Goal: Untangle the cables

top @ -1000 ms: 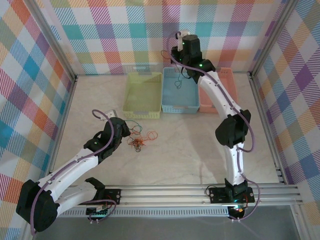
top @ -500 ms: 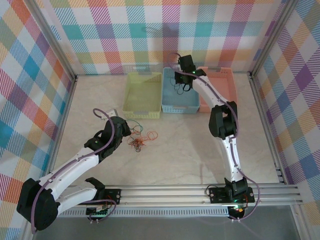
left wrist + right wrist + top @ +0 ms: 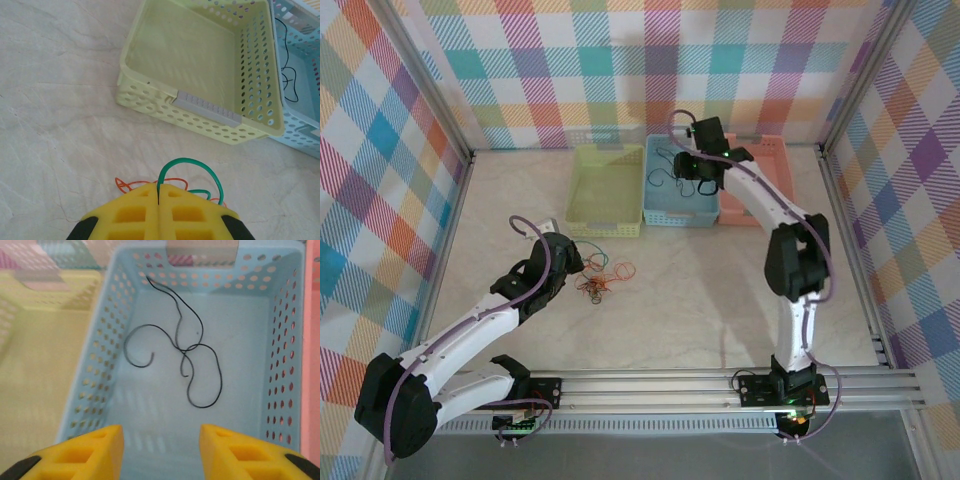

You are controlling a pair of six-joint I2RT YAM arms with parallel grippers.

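From above, bare desk point(image 3: 700, 290) lies all around the tangled cables point(image 3: 598, 287). The left arm bends low to them. The right arm stretches far over the blue basket point(image 3: 680, 218).

Left wrist: the left claw point(image 3: 158, 192), pressed together, pinches a green cable point(image 3: 186, 160). The yellow basket point(image 3: 165, 97) edge is near.

Right wrist: the right claw point(image 3: 161, 450), spread, hangs over a black cable point(image 3: 187, 350) inside the blue basket.

Left arm point(image 3: 470, 328): is lying low, extended from its base at near left and angling forward and to the right.

Left gripper point(image 3: 158, 194): its yellow pads point(image 3: 135, 212) are pressing flush together and pinching a green cable point(image 3: 186, 161) at the seam.

Right arm point(image 3: 760, 200): is sitting with its upper link pointing straight forward from the base, elbow bent, forearm angling forward and left.

Right gripper point(image 3: 161, 439): is pointing downward, jaws standing apart, nothing between the yellow fingers point(image 3: 95, 447).
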